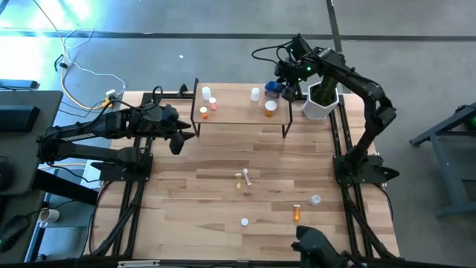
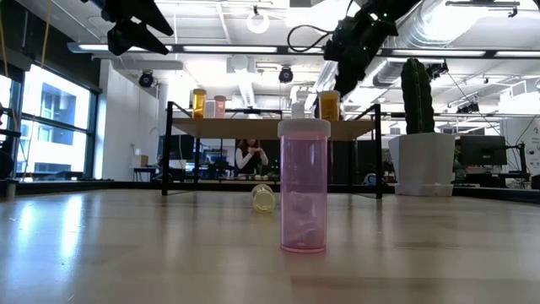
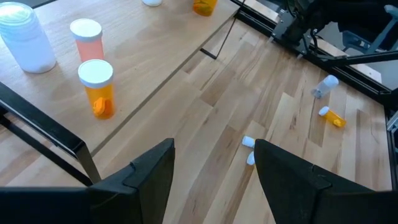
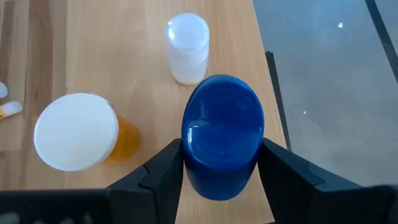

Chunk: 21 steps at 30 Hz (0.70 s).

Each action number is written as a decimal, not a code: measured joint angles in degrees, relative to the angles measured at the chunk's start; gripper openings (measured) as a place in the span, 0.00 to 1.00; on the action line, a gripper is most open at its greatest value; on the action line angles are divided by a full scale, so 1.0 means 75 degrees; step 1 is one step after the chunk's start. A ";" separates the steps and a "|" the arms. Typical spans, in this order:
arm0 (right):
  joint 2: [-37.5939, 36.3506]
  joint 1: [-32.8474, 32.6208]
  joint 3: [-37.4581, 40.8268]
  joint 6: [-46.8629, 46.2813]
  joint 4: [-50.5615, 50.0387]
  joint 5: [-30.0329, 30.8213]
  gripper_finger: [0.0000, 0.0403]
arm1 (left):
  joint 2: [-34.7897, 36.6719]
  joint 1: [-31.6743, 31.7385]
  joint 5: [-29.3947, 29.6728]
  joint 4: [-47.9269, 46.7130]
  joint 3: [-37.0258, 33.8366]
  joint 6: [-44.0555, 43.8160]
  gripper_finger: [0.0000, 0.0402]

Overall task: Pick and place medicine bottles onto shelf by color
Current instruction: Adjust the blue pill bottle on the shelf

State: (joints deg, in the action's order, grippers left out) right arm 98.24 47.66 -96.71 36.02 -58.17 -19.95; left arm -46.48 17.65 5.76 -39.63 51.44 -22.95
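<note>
While its two dark fingers stand on either side of the blue jar (image 4: 222,144), the right gripper (image 4: 221,171) grips that jar by its sides over the far right end of the shelf (image 1: 238,113). The jar is a wide, glossy cylinder with a smooth domed blue lid; its lower part is hidden between the fingers, so whether it touches the shelf cannot be told. Just beyond the jar stands a white bottle (image 4: 187,48), frosted and round, with a plain cap. Beside the gripper on the other side stands an orange bottle (image 4: 84,134), translucent amber plastic under a broad flat white cap that covers most of it. The shelf top is pale, straight-grained wood on thin black metal legs. Close by, off the shelf's end, is a white angular pot (image 1: 320,104) with a dark green plant.

The left gripper (image 3: 214,165) hangs just off the shelf's opposite end, fingers spread apart and holding nothing. Beyond it, on the shelf, stand an orange bottle with a white cap, a pinkish one and a larger white one, partly cut off at the picture's edge.

Farther out on the table (image 1: 186,201) lie scattered small bottles, too small to tell in detail. In the low view a tall clear pink bottle (image 2: 303,187) with a white cap stands upright, and a yellowish one (image 2: 263,198) lies on its side behind it. No label or writing can be read on any of them.
</note>
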 joint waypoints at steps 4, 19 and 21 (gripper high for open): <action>0.0002 0.0000 -0.0003 0.0005 -0.0038 0.0014 0.44 | 0.0000 0.0000 0.0000 0.0000 0.0000 0.0000 0.53; -0.0006 -0.0003 -0.0012 0.0060 -0.0103 0.0380 0.44 | 0.0000 0.0000 -0.0003 0.0002 0.0000 0.0019 0.53; -0.0006 -0.0009 -0.0012 0.0060 -0.0106 0.0394 0.44 | 0.0000 0.0000 0.0000 0.0001 -0.0001 0.0017 0.53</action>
State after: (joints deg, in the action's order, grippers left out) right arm 98.19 47.59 -96.79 36.47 -58.96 -17.00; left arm -46.48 17.65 5.76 -39.62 51.43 -22.82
